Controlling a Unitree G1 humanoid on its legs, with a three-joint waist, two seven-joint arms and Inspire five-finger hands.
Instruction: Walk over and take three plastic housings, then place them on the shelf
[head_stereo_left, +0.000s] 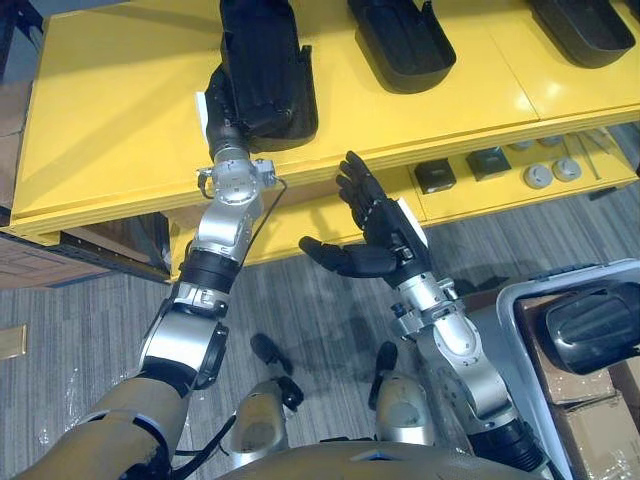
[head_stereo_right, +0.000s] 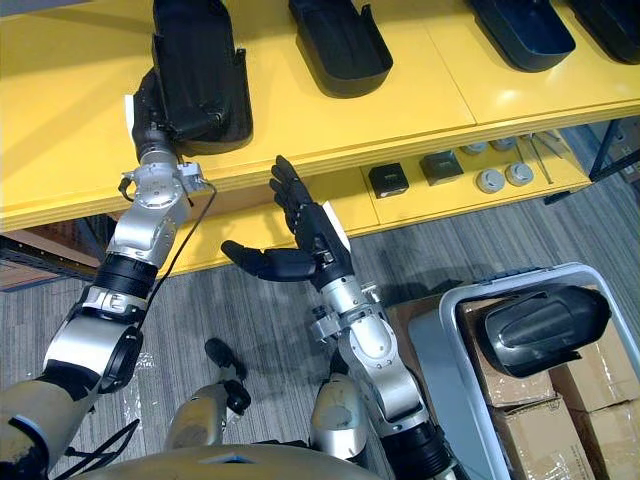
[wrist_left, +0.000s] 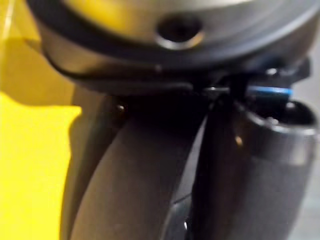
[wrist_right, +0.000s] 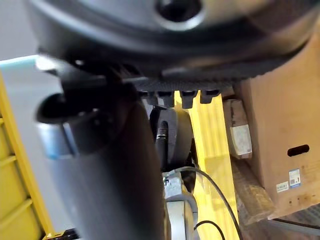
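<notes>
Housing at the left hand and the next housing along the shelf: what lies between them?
Only bare yellow shelf lies between the housing in the left hand and the next housing, in both eye views.

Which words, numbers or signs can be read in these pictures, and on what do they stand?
No text can be read.
cardboard box: its small stickers bear print too small to read.
black housings and yellow shelf: no print to be seen.

Yellow shelf (head_stereo_left: 120, 120) with black housings (head_stereo_left: 400, 40)
</notes>
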